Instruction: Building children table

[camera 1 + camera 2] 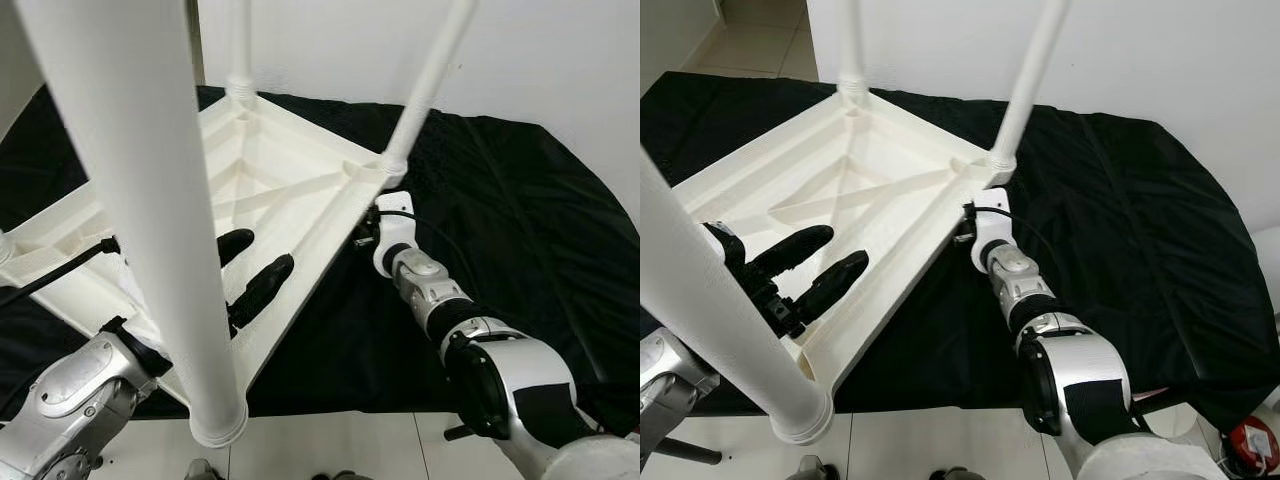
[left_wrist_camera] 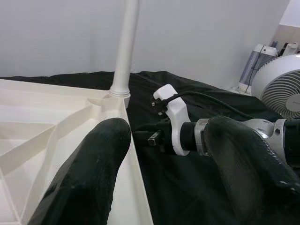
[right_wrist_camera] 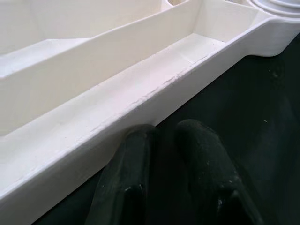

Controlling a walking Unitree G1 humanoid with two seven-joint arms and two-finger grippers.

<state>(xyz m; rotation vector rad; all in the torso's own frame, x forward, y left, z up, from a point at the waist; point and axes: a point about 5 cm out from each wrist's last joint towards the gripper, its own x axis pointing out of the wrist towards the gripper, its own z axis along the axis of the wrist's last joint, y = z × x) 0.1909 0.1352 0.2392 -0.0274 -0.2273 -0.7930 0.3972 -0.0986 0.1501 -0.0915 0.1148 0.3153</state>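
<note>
Four white legs, of which I can count three clearly, stand up from the upside-down table top (image 1: 870,170) that lies on a black cloth (image 1: 1120,210). One leg (image 1: 140,200) is very near my camera at about 7 o'clock, one far leg (image 1: 852,50) is at 11 o'clock, and another leg (image 1: 1025,80) is at 1 o'clock.

My left gripper (image 1: 810,265) hovers over the ribbed underside of the top, at about 8 o'clock in the right eye view. Its two black fingers (image 2: 89,173) are spread apart and hold nothing. My right gripper (image 3: 173,154) is at the outer rim of the top, at the middle of the scene. In the right wrist view its two fingers lie side by side on the cloth, nearly pressed together, with the tips just beside the rim wall. I cannot tell if they touch it.

I judge the table to be moulded plastic, so light but bulky, and stiff because of the ribs. The surface looks smooth and probably slippery for my pads. With the long legs up, it may tip easily when I lift one side. I think the best place to take hold is the rim wall, pinched between inner channel and outer face, or a leg close to its socket (image 1: 392,160), where it is strongest.
</note>
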